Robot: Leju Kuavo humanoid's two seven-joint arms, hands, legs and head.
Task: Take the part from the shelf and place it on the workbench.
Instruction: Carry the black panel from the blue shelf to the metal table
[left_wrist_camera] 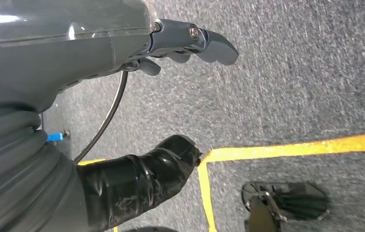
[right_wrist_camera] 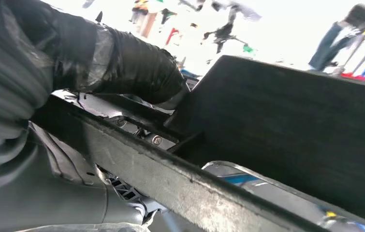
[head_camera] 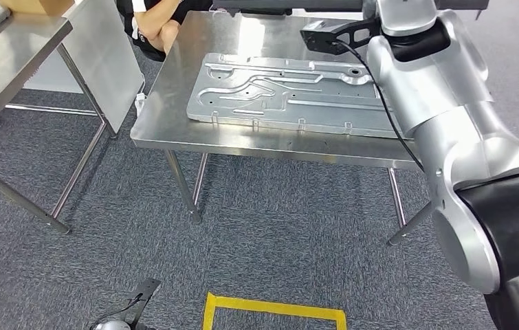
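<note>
My right arm [head_camera: 442, 103] reaches up past the workbench, its hand beyond the top edge of the head view. In the right wrist view the right hand [right_wrist_camera: 50, 96] grips the rim of a dark flat part [right_wrist_camera: 286, 125]: the black-wrapped thumb [right_wrist_camera: 127, 67] lies over the rim and the grey fingers [right_wrist_camera: 74, 203] sit under it. A dark strip of that part [head_camera: 277, 5] runs along the top of the head view. My left hand [head_camera: 129, 313] hangs low over the carpet, its fingers [left_wrist_camera: 209, 46] and thumb [left_wrist_camera: 166, 159] apart, holding nothing.
The steel workbench [head_camera: 174, 117] stands ahead with a large grooved metal plate [head_camera: 284, 93] lying on it. A second steel table [head_camera: 16, 62] and a leaning metal sheet [head_camera: 108, 55] are at the left. A person [head_camera: 157, 24] sits behind. Yellow tape [head_camera: 273, 309] marks the floor.
</note>
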